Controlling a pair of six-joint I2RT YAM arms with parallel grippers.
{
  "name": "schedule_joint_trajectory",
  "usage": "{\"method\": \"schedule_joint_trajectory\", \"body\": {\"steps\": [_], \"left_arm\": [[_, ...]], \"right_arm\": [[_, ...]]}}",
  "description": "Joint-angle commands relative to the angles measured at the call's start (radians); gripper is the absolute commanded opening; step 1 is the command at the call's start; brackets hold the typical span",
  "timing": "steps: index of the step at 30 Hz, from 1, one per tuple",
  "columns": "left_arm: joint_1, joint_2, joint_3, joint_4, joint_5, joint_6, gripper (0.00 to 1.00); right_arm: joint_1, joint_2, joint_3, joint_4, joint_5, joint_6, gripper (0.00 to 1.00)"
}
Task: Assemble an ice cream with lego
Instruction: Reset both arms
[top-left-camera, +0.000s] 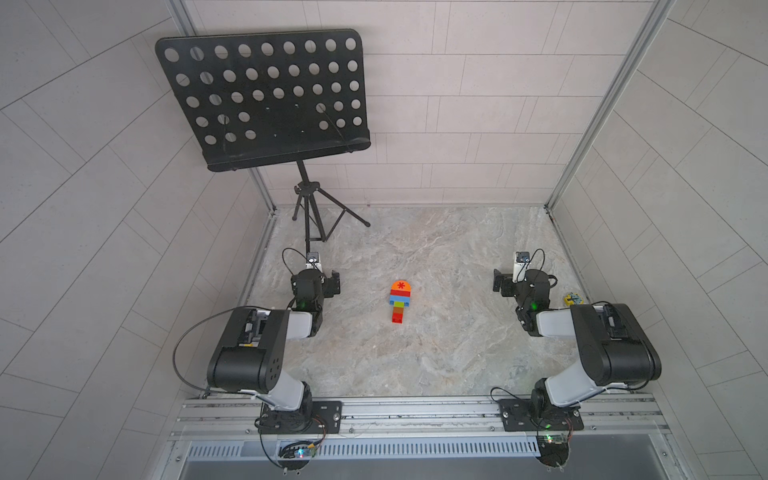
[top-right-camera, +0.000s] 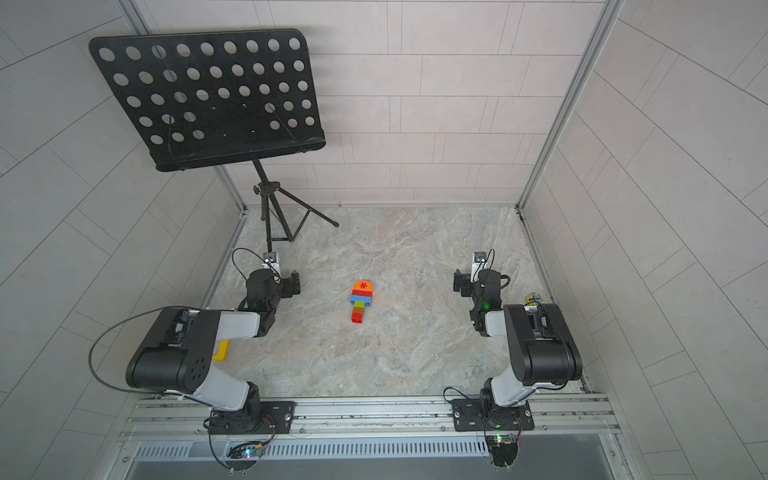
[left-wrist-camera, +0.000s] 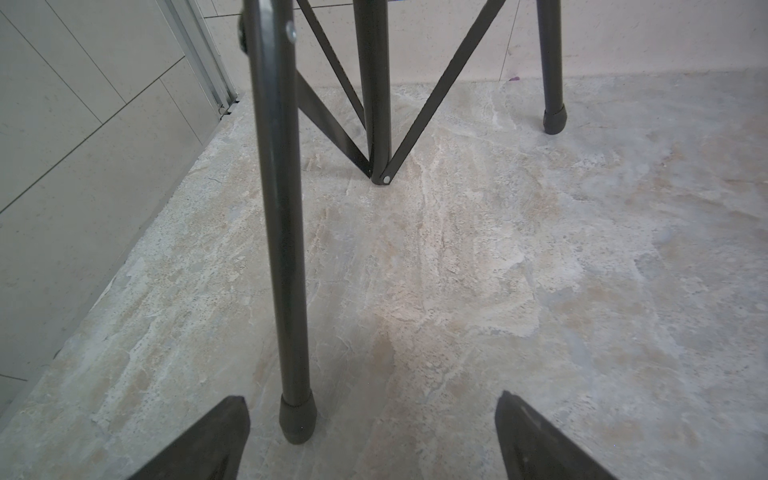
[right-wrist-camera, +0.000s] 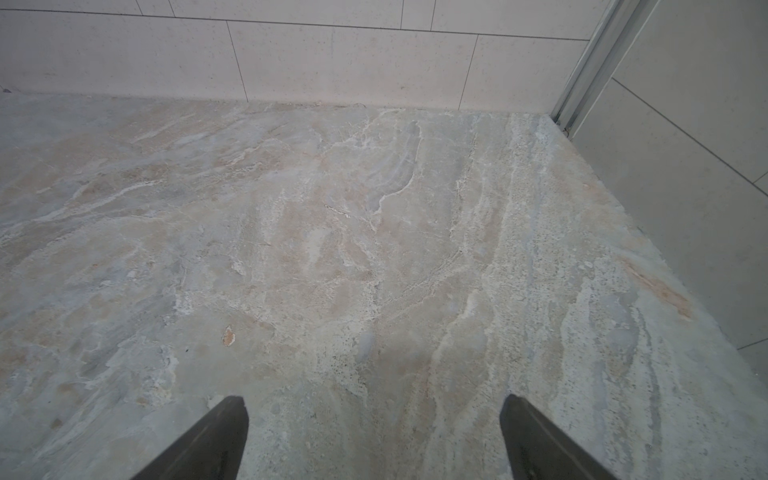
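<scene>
The ice cream (top-left-camera: 400, 300) lies flat in the middle of the marble table, seen in both top views (top-right-camera: 360, 301). All the lego is joined in it: an orange dome with a red asterisk, red and blue wide bricks, then a narrow orange, green and red stem. My left gripper (left-wrist-camera: 371, 397) is open and empty, far to the left of the ice cream (top-left-camera: 315, 268). My right gripper (right-wrist-camera: 372, 398) is open and empty too, far to the right of it (top-left-camera: 519, 266). Neither wrist view shows the ice cream.
A black music stand (top-left-camera: 266, 95) rises at the back left; one tripod foot (left-wrist-camera: 297, 424) stands just ahead of my left fingers. A small yellow object (top-left-camera: 572, 298) lies by the right wall. A yellow frame (top-right-camera: 221, 350) peeks out under my left arm.
</scene>
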Motion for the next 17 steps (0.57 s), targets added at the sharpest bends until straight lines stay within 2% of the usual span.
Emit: {"method": "schedule_joint_trajectory", "body": {"steps": [1,17], "left_arm": [[0.005,-0.015,0.019,-0.001,0.005,0.01,1.0],[0.022,-0.014,0.027,-0.015,0.027,-0.003,1.0]], "right_arm": [[0.004,-0.017,0.006,-0.013,-0.001,0.009,1.0],[0.004,-0.018,0.007,-0.013,-0.001,0.009,1.0]]}}
